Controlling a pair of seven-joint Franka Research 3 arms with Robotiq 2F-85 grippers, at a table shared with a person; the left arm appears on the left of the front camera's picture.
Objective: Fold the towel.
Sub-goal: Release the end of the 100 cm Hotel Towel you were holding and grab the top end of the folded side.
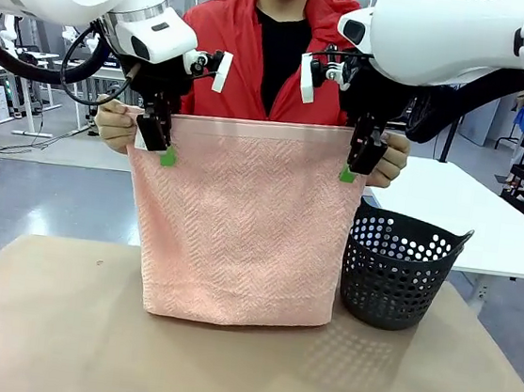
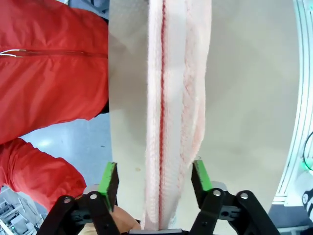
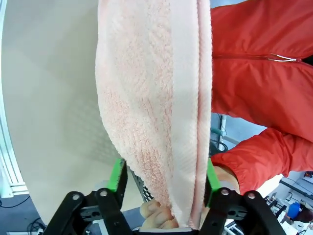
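The salmon-pink towel (image 1: 239, 231) hangs doubled over in front of the person, its lower fold resting on the table (image 1: 39, 322). The person's hands (image 1: 112, 124) pinch its two top corners. My left gripper (image 1: 161, 151) straddles the top left edge. In the left wrist view the towel (image 2: 171, 98) runs between the green pads (image 2: 108, 178) with a gap on each side, so the left gripper (image 2: 154, 177) is open. My right gripper (image 1: 353, 169) straddles the top right edge. There the towel (image 3: 156, 98) fills the space between the spread pads (image 3: 117, 176) of the right gripper (image 3: 163, 177).
A black perforated basket (image 1: 395, 277) stands on the table just right of the towel. The person in a red jacket (image 1: 231, 51) stands close behind the cloth, with fingers (image 3: 156, 213) right beside my right gripper's base. A white table (image 1: 468, 219) lies beyond.
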